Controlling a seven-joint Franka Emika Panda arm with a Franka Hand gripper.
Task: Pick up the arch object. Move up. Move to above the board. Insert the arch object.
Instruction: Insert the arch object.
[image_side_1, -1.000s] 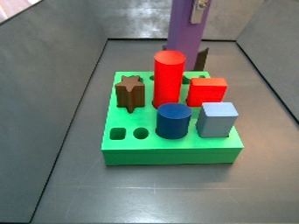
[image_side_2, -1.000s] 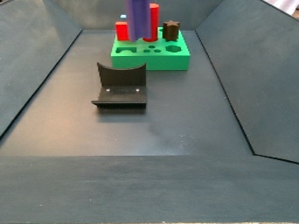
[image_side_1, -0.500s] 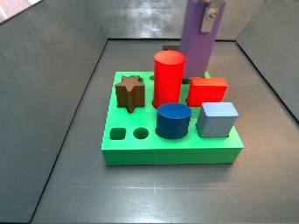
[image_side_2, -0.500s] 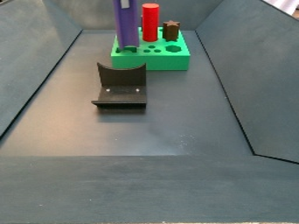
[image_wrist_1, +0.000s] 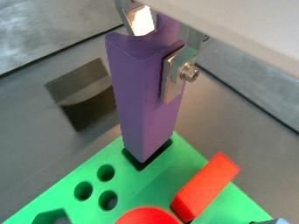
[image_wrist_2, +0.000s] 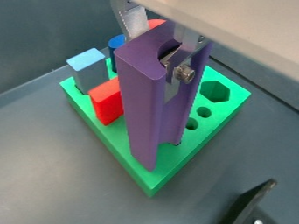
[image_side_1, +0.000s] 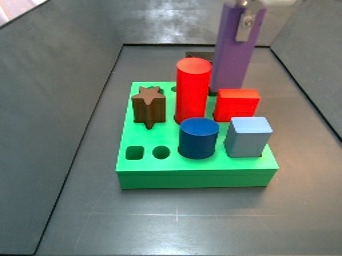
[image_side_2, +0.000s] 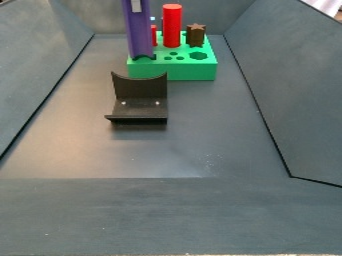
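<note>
The arch object (image_wrist_1: 145, 96), a tall narrow purple block, stands upright with its lower end at a dark opening in the board (image_wrist_1: 82, 166), the thick bright-green slab; in a wrist view (image_wrist_2: 152, 101) it rises above the slab's corner nearest the camera, and how far it has entered the hole cannot be told. The gripper (image_wrist_1: 160, 45) clamps the block's upper part between its flat silver fingers (image_wrist_1: 181, 70) (one plate with a screw lies flush against the purple face), so the jaws are closed on the piece. In a side view the block (image_side_1: 237, 55) stands at the back of the slab (image_side_1: 197, 172), behind the red cylinder (image_side_1: 194, 88) and the red block (image_side_1: 238, 104). In front of these stand a dark blue cylinder (image_side_1: 198, 137) and a pale blue block (image_side_1: 249, 136), with a dark brown star piece (image_side_1: 148, 104) to one side and one small square hole and one small round hole (image_side_1: 147, 153) near it. In a side view (image_side_2: 138, 30) the block rises at the slab's corner, beyond the fixture (image_side_2: 138, 97), which stands on the grey floor (image_side_2: 160, 180) just in front of the slab.
</note>
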